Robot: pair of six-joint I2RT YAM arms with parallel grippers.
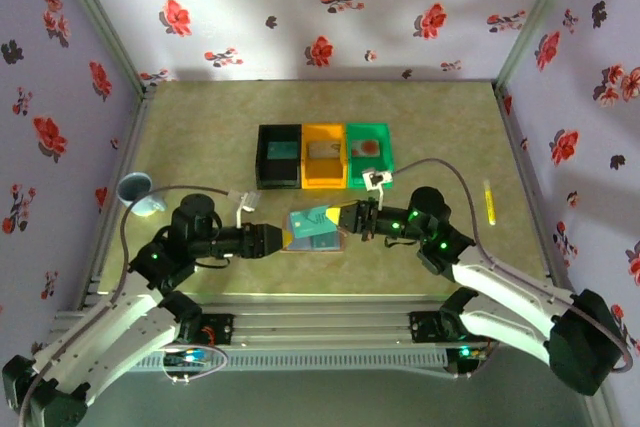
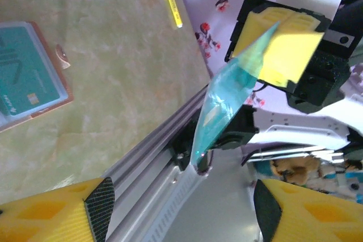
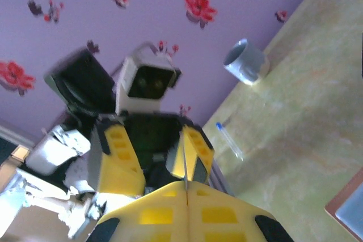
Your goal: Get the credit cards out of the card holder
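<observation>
Right gripper is pinched tight on the teal-green card, holding it up edge-on straight ahead of the left gripper. The left fingers are spread wide and the card's lower tip lines up with their gap, clear of both. The card holder lies open on the table just beneath both grippers, a second teal card in its pocket.

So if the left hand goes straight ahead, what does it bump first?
Probably the teal card, pinched edge-on in the right hand straight ahead of the open left hand. Depth is hard to judge.
</observation>
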